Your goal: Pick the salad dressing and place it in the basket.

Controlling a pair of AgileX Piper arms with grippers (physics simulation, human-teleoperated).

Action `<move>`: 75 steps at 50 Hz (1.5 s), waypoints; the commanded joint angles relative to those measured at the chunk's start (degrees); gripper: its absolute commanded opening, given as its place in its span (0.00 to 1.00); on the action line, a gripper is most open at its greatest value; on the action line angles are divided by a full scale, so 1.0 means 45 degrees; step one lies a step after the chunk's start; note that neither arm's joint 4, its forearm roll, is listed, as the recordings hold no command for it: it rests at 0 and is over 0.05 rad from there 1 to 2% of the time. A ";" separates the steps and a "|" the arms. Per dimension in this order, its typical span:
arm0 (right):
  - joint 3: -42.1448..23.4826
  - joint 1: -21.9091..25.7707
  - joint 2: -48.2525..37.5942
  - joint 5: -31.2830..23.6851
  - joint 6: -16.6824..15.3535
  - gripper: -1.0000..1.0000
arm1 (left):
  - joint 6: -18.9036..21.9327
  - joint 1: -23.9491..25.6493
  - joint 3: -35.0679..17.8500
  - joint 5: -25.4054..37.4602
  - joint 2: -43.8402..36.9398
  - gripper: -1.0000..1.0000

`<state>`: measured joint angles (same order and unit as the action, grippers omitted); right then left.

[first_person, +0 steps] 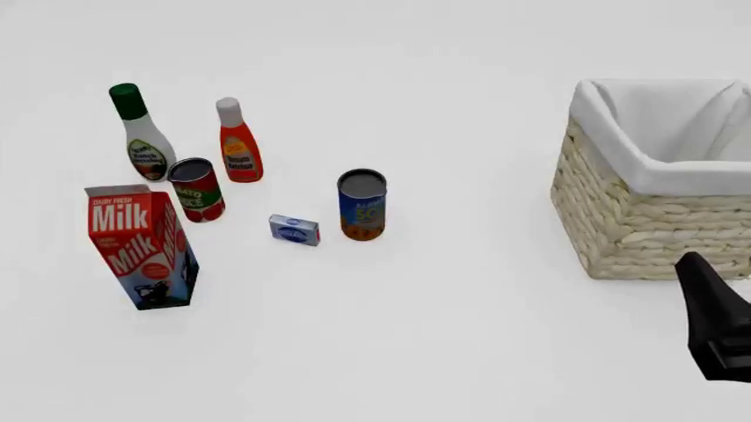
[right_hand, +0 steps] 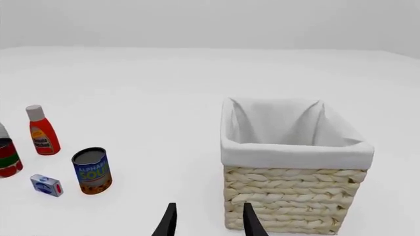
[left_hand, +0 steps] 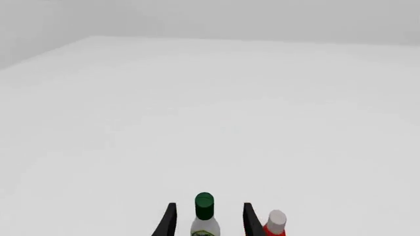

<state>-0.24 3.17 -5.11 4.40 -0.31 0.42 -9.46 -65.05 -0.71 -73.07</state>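
White counter (first_person: 446,352) carries everything. At ten o'clock the salad dressing (first_person: 141,132) stands upright, just beside an orange sauce bottle (first_person: 238,141) and a tomato can (first_person: 196,189). At three o'clock sits the basket (first_person: 657,176), well apart. Left tool (left_hand: 208,221) and right tool (right_hand: 208,221) both spread, gripping nothing.

Salad dressing (first_person: 144,136): tall white bottle, dark green cap, oval label, upright at far left of tabletop; basket (first_person: 639,220): square pale woven wicker, white cloth lining folded over rim, upright at right, well apart from the bottle.
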 commanded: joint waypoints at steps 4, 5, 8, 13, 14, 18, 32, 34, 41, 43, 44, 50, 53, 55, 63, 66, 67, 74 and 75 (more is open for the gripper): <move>0.0032 0.0046 0.0037 -0.0028 -0.0015 1.00 | 0.0572 -0.0511 -0.1575 0.0049 -0.1781 1.00; 0.0023 0.0049 0.0010 -0.0008 -0.0005 1.00 | 0.0616 -0.0536 -0.1617 0.0013 -0.1862 1.00; 0.0041 0.0051 0.0006 -0.0015 -0.0017 1.00 | 0.0648 -0.0577 -0.1870 0.0054 -0.2198 1.00; 0.0033 0.0077 -0.0115 0.0088 0.0009 1.00 | 0.0678 -0.0594 -0.2026 0.0035 -0.2462 1.00; 0.0035 0.0081 -0.0124 0.0100 0.0010 1.00 | 0.0721 -0.0622 -0.2038 -0.0005 -0.2520 1.00; 0.0032 0.0130 -0.0288 0.0262 0.0024 1.00 | 0.0559 -0.0530 -0.2162 -0.0003 -0.2764 1.00; 0.0048 0.0246 -0.0613 0.0513 0.0031 1.00 | 0.0614 -0.0500 -0.2945 0.0105 -0.3826 1.00; 0.0048 0.0243 -0.0606 0.0492 0.0023 1.00 | 0.0587 -0.0513 -0.3046 0.0124 -0.4020 1.00; 0.0046 0.0260 -0.0600 0.0482 0.0020 1.00 | 0.0599 -0.0511 -0.3125 0.0052 -0.4351 1.00; 0.0048 0.0270 -0.0587 0.0461 0.0017 1.00 | 0.0560 -0.0534 -0.3213 0.0065 -0.4507 1.00; 0.0047 0.0264 -0.0623 0.0486 0.0015 1.00 | 0.0566 -0.0540 -0.3234 0.0077 -0.4545 1.00; 0.0045 0.0289 -0.0439 0.0339 0.0018 1.00 | 0.0502 -0.0528 -0.3358 0.0081 -0.4866 1.00; 0.0036 0.0282 -0.0374 0.0269 0.0012 1.00 | 0.0482 -0.0510 -0.3315 0.0030 -0.5026 1.00; 0.0040 0.0277 -0.0331 0.0222 0.0004 1.00 | 0.0497 -0.0495 -0.3315 0.0031 -0.5067 1.00; 0.0026 0.0259 -0.0304 0.0203 -0.0041 1.00 | 0.0505 -0.0410 -0.3539 0.0118 -0.5460 1.00; 0.0011 0.0262 -0.0351 0.0229 -0.0065 1.00 | 0.0526 -0.0332 -0.3544 0.0086 -0.5512 1.00; 0.0013 0.0272 -0.0347 0.0232 -0.0060 1.00 | 0.0503 -0.0311 -0.3580 0.0112 -0.5569 1.00; 0.0006 0.0311 -0.0344 0.0213 -0.0096 1.00 | 0.0311 -0.0217 -0.3727 0.0087 -0.5902 1.00; -0.0007 0.0299 -0.0300 0.0155 -0.0101 1.00 | 0.0168 -0.0105 -0.3809 0.0158 -0.6040 1.00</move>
<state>-0.15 4.44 -6.75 5.50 -0.58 2.36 -10.87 -81.10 -0.29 -97.93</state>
